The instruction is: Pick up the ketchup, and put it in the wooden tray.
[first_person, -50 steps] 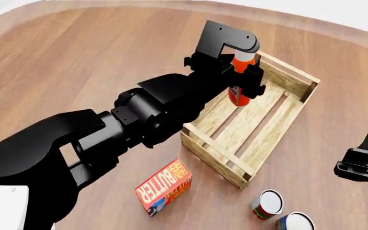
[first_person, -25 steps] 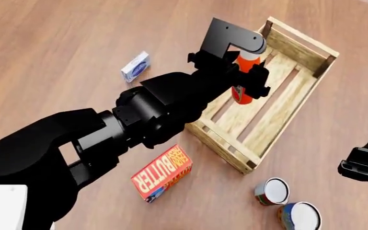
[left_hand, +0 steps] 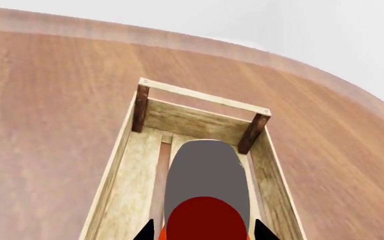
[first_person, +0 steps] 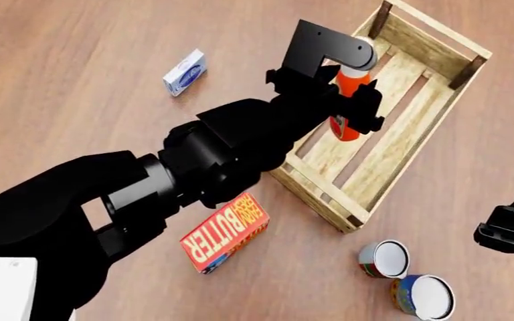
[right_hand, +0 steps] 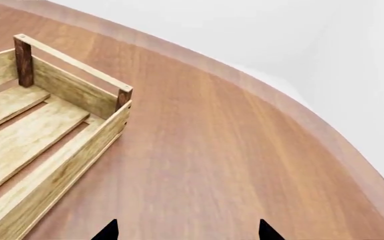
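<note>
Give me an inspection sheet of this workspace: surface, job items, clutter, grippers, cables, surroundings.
Surface: wooden table, curved far edge in the wrist views.
Job's things: ketchup upright in the left gripper, over the wooden tray; whether it touches the slats cannot be told.
Clutter: butter box, two cans, small blue-white box, all outside the tray.
Grippers: left shut on the ketchup; right gripper open, empty, apart from the tray.
Cables: nothing seen.
Surroundings: plain pale backdrop beyond the table.
</note>
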